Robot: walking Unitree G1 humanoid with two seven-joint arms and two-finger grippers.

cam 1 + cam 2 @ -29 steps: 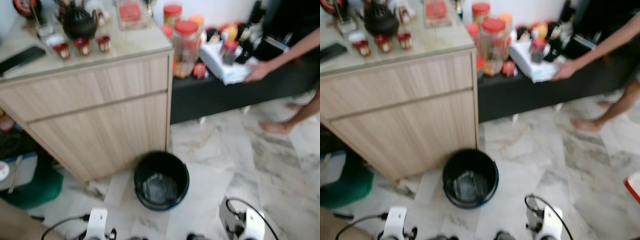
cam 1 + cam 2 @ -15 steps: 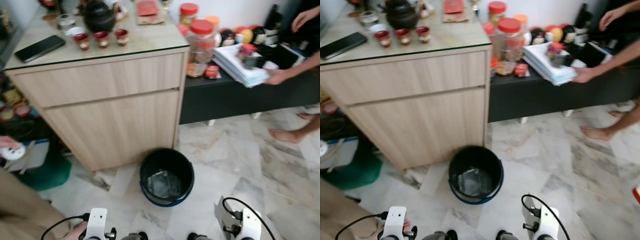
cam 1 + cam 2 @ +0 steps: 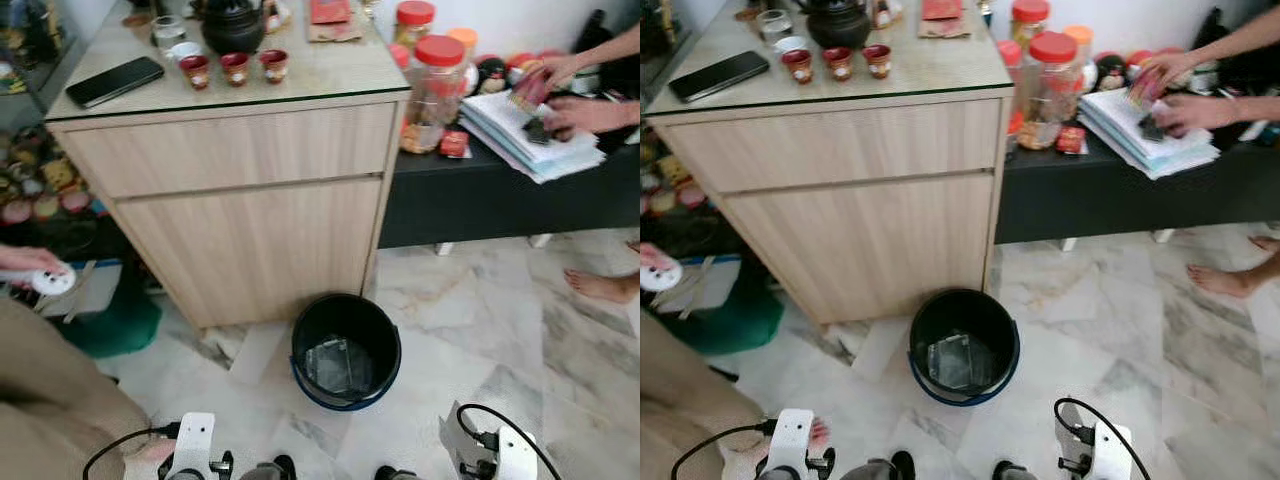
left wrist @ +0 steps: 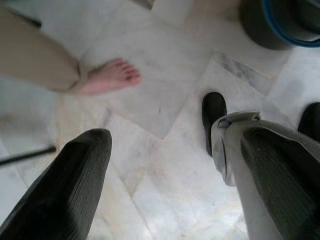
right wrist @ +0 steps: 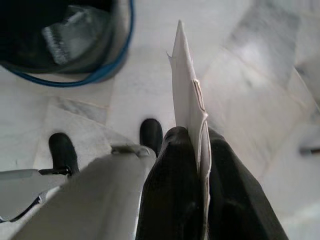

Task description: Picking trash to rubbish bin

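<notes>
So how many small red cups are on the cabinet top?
3, in a row on the cabinet top in front of the black teapot: left, middle, right. None seems hidden.

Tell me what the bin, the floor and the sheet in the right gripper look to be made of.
Bin: probably plastic, black, with a blue band round its rim and smooth walls.
Floor: polished stone or marble-look tile, pale with grey veins and a slight sheen.
Sheet: likely thin paper or card, white and creased, pinched edge-on in the right gripper.

Bin [image 3: 346, 350] before cabinet [image 3: 240, 200] — floor.
</notes>
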